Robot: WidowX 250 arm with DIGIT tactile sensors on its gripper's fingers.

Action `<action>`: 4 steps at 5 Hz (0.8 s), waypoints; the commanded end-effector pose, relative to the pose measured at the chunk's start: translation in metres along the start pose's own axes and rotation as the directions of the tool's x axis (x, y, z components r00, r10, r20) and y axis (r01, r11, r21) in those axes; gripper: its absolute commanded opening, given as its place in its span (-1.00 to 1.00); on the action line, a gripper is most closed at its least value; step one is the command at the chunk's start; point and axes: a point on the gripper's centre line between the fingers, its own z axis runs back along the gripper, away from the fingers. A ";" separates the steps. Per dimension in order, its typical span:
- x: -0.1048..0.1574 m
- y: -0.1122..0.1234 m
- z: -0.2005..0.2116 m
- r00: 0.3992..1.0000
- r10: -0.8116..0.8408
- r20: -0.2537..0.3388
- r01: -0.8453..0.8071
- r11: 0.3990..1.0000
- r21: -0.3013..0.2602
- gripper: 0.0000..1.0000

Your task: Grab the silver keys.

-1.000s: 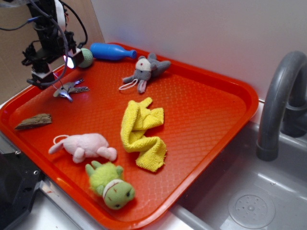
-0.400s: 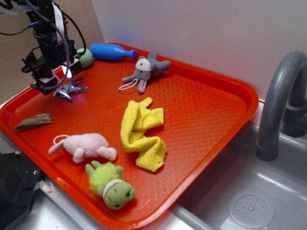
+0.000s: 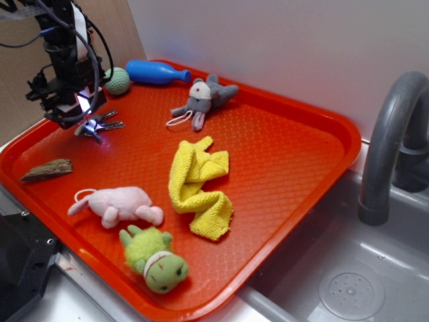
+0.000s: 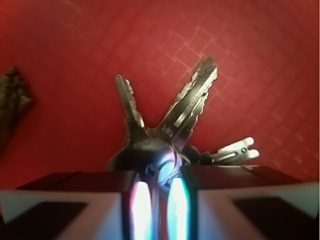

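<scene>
Your gripper is closed on the silver keys: in the wrist view its two fingers sit nearly together, glowing with a bluish-pink light, and the wire ring of the bunch is in the narrow gap between them. Three key blades fan out beyond the fingertips, one up to the left, a longer one up to the right, and a small one lying low to the right. The wire ring is hard to make out there, and the fingers are soft and blurred, but the keys are sharp. At the view's left edge you see only a dark sliver of the brown wood chip, cut off by the frame.

In the exterior view the keys sit at the back left of the red tray, and you cannot tell whether they rest on it or hang just clear. The arm stands almost upright over them, wrist pointing down, cables looping behind; its upper part runs out of the top of the frame.

Just beyond the gripper lie a green ball and a blue bottle. The wood chip lies well in front of the keys, near the tray's left rim.
</scene>
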 end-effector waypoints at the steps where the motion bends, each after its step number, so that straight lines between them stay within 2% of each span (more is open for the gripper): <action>1: 0.042 0.004 0.113 0.900 0.380 0.215 -0.422 0.882 0.208 -1.00; 2: 0.062 0.011 0.170 0.778 0.567 0.271 -0.620 0.763 0.183 -1.00; 3: 0.076 0.015 0.217 0.589 0.731 0.345 -0.804 0.573 0.157 -1.00; 4: 0.073 0.018 0.219 0.398 0.870 0.290 -0.917 0.371 0.146 -1.00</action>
